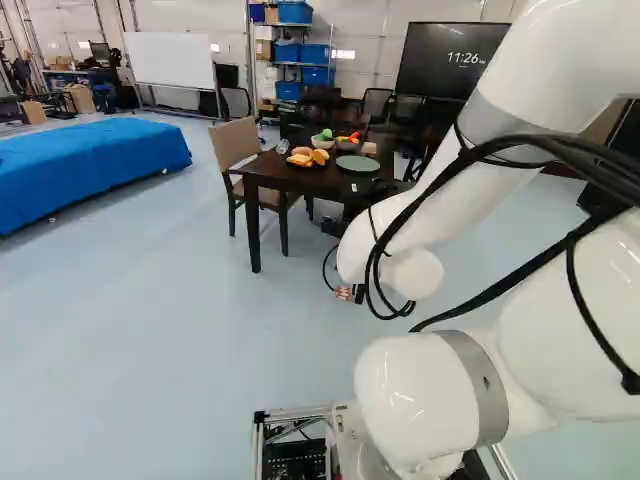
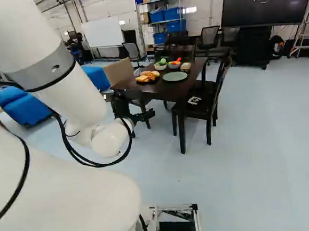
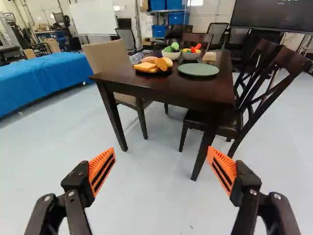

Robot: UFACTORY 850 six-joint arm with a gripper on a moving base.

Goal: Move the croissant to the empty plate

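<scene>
My pincer [image 3: 161, 149] stands open, its orange-padded fingers wide apart with nothing between them, short of the dark wooden dining table [image 3: 161, 90]. Ahead and higher, at the upper middle of the right base view, lies what I take for the croissant [image 3: 161, 64], beside sliced bread [image 3: 146, 66] on a black plate [image 3: 164, 72]; I cannot tell its long axis. Just right in that view sits the empty green plate [image 3: 198, 69]. My reach, I judge, must go up, then forward.
</scene>
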